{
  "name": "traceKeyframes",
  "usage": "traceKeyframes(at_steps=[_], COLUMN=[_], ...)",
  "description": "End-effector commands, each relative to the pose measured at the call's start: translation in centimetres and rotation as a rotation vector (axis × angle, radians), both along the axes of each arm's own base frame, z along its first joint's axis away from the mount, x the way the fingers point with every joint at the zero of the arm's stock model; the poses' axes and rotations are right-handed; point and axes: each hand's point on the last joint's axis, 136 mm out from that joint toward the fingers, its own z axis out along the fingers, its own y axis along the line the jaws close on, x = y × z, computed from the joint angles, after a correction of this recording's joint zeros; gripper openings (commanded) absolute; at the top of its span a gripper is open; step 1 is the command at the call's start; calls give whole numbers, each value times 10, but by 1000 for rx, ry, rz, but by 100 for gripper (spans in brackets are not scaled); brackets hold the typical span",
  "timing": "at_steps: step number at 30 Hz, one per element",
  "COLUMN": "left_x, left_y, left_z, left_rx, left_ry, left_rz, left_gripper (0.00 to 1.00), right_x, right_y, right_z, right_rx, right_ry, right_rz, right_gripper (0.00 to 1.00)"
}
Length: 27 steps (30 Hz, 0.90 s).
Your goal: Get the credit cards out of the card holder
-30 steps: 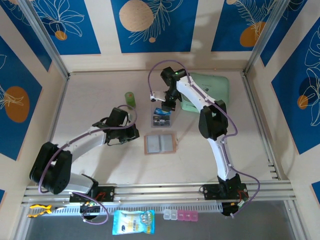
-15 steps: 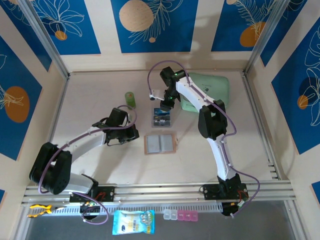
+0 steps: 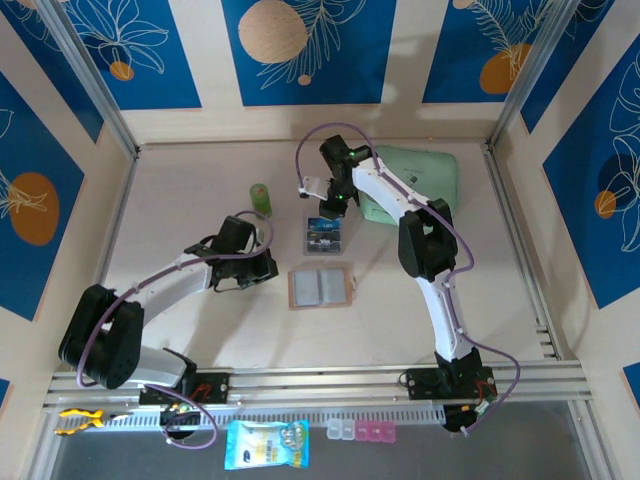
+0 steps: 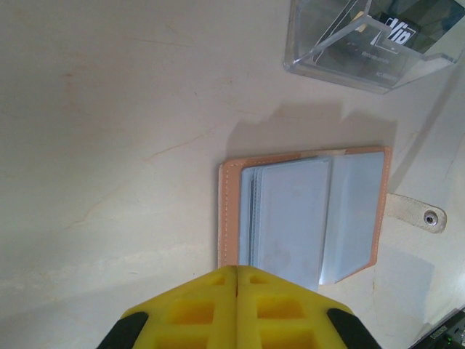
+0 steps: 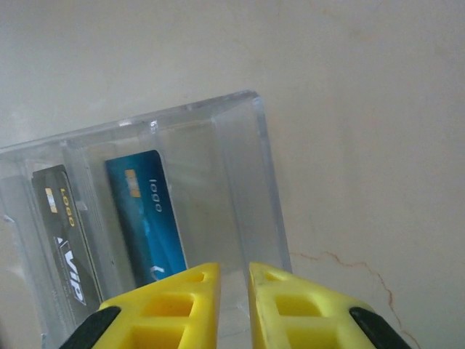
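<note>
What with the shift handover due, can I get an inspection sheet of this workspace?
Surface: beige table, nothing spilled.
Job's things: card holder lies open and flat; blue card and dark VIP card stand in a clear tray.
Clutter: green cylinder, mint-green pouch; snack packet, yellow tool, pill boxes on the near ledge.
Grippers: left gripper shut, empty, above the holder; right gripper slightly open, empty, above the tray.
Cables: purple cables run along both arms.
Surroundings: blue leaf-print wall panels, aluminium frame.

Lab test cell: alu rails [image 3: 320, 380], blue leaf-print wall panels [image 3: 310, 50], pale tabletop [image 3: 190, 330].
</note>
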Motion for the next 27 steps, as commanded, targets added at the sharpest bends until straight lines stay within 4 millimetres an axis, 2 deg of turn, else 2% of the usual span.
traceKeyframes(at_steps=[1,6,15,19,27], left_x=[-4,-4,0,0,-3], left_y=[3,3,-3,-8,-18], left_z=[2,3,6,3,-1], left_rx=[-6,-9,-35,-51,-65], left_ry=[7,9,8,16,27], left_rz=[-4,-4,-12,-21,-43], left_gripper=[7,7,8,8,8], right_x=[-3,-5,7,-4,-46], right_y=[4,6,8,10,20], right_z=[14,16,54,60,57], right_rx=[13,15,66,80,118], right_ry=[-34,-48,-165,-156,-98], right_rz=[4,9,-63,-99,-144], right_gripper=[20,24,25,23,22])
